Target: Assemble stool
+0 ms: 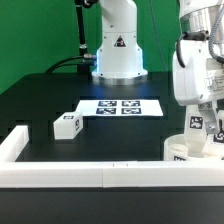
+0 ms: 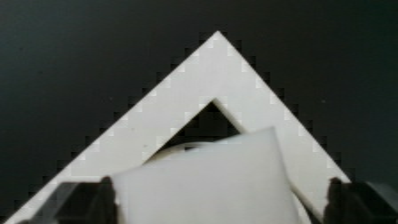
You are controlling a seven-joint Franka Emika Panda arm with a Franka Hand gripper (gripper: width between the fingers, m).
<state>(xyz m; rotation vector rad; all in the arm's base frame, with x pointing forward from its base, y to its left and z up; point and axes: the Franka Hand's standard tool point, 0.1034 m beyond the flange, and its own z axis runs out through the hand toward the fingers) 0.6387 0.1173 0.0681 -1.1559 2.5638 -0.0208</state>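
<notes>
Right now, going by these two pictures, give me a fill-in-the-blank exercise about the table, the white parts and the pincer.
1. The marker board shows ___ square tags.
2. The table is ___ in colour.
3. The loose leg lies to the exterior view's ___ of the marker board.
4. The pincer, opening around a second leg, is at the exterior view's ___ side.

Missing words: four; black; left; right.

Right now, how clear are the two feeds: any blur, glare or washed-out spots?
Exterior view: evenly lit, fairly sharp; tags on the marker board read clearly, but the white border rail is nearly washed out, with little shading. Wrist view: soft and out of focus; the leg in the gripper is a featureless white blur.
</notes>
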